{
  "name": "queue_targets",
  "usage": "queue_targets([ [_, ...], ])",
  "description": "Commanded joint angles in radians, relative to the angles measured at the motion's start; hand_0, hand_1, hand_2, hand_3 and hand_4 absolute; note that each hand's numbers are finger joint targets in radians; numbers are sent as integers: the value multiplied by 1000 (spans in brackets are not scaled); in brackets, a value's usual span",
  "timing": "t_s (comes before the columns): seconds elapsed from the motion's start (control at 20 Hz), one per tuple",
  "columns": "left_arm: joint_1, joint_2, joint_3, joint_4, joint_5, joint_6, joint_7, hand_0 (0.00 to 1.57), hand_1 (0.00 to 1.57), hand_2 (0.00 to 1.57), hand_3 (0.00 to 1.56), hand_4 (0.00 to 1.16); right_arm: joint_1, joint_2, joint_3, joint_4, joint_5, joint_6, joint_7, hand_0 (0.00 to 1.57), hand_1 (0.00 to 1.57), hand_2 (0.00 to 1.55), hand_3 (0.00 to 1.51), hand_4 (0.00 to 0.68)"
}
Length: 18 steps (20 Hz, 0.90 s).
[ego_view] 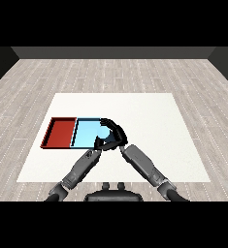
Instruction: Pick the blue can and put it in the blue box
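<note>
Right hand [114, 130] fingers curled round blue can [103, 132], can over right end of blue tray [84, 133], left hand [98, 144] just below, fingers unclear, red tray [59, 131] beyond left, white desk [154, 121], no readable label.

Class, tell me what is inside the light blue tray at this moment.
A blue can shows at the light blue tray's right end, with the right hand curled round it. The hands cover that tray corner, so the can's base is hidden.
</note>
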Motion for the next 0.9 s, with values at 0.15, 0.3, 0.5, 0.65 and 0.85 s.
queue_targets([
  [0.15,-1,20,57,11,-48,-51,-4,1571,1571,1558,1487,1136,44,6,46,23,-12,-18,-63,0,0,0,0,0],
  [0.3,21,-8,52,70,-50,-50,-79,1571,1571,1571,1503,1137,37,6,-88,49,7,96,-31,0,0,0,0,0],
  [0.5,-9,-9,-4,20,-37,29,-16,1571,1571,1571,1510,1133,58,-30,-143,-38,10,138,-7,0,0,0,0,0],
  [0.65,-16,-9,34,62,-73,28,-30,1571,1571,1571,1500,1131,134,-47,-115,-243,43,67,119,0,0,0,0,0],
  [0.85,10,-9,4,42,-81,75,-43,1571,1571,1571,1502,1126,219,-76,-165,-315,13,119,100,0,0,0,0,0],
])
